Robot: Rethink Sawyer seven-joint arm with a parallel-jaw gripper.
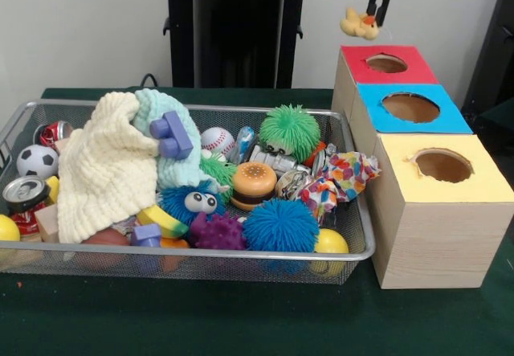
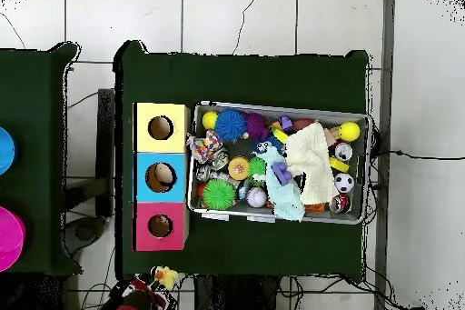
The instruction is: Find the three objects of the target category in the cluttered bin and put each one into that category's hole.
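Observation:
My gripper (image 1: 374, 17) hangs at the top right, shut on a small yellow toy duck (image 1: 359, 24) that dangles from its tips. It is above and behind the red-surround hole (image 1: 386, 63) of the pale wooden box. In the overhead view the gripper (image 2: 154, 285) and the duck (image 2: 165, 277) are just off the box's red end, on the robot's side of the red hole (image 2: 160, 225). The wire mesh bin (image 1: 201, 253) sits left of the box, full of clutter. I can make out no other yellow duck in it.
The blue-surround hole (image 1: 410, 107) and yellow-surround hole (image 1: 442, 165) lie nearer the camera on the same box. In the bin are a cream cloth (image 1: 104, 163), a teal cloth (image 1: 165, 151), a toy burger (image 1: 254, 184), fuzzy balls (image 1: 281, 226), cans and a soccer ball (image 1: 37, 161).

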